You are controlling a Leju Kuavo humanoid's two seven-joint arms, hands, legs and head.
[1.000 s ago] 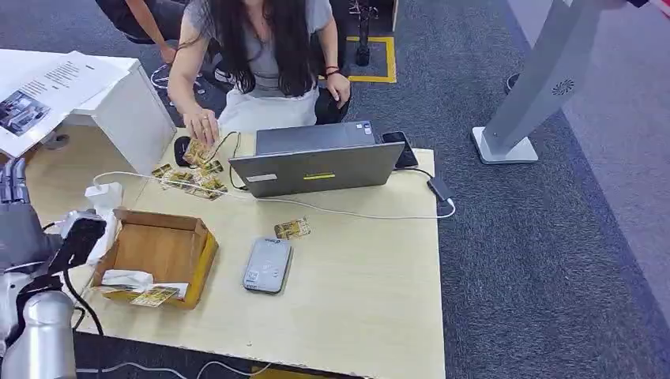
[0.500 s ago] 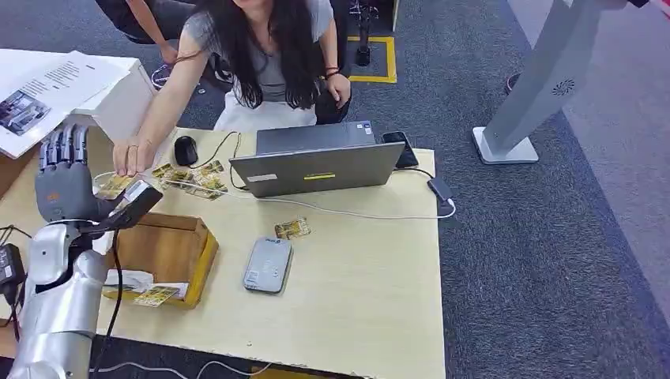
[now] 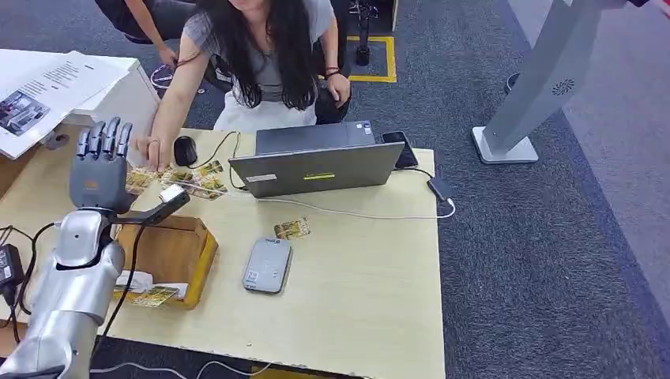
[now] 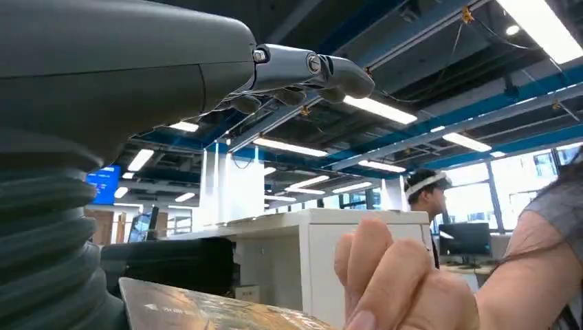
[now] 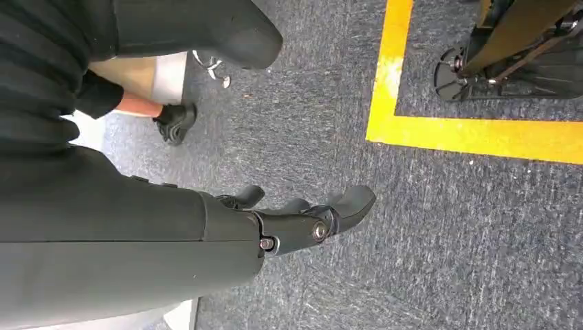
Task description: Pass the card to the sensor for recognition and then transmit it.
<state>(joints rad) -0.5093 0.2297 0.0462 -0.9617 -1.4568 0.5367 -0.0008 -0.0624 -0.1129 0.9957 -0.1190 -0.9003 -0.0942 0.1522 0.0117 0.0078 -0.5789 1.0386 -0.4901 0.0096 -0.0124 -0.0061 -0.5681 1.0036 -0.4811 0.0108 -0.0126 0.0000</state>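
My left hand [image 3: 99,167] is raised above the table's left side, fingers pointing forward and slightly up and thumb [image 3: 163,203] stuck out sideways. A person's hand [image 3: 150,149] holds a gold-patterned card [image 3: 137,181] against its palm side. In the left wrist view the card [image 4: 206,313] lies below my stretched fingers [image 4: 309,69], with the person's fingers [image 4: 388,282] still on it. The grey flat sensor [image 3: 267,265] lies mid-table, and another card [image 3: 291,229] lies just beyond it. My right hand [image 5: 295,223] hangs over the carpet with loosely bent fingers, holding nothing.
An open cardboard box [image 3: 197,260] with a card [image 3: 154,297] inside stands left of the sensor. More cards [image 3: 193,178], a mouse [image 3: 185,150], a laptop [image 3: 316,162], a phone [image 3: 403,148] and a white cable [image 3: 355,213] occupy the far side. The person sits behind the laptop.
My left arm has swung right, from the table's left edge to above the box. The person's hand left the card pile and brought a card to my palm.
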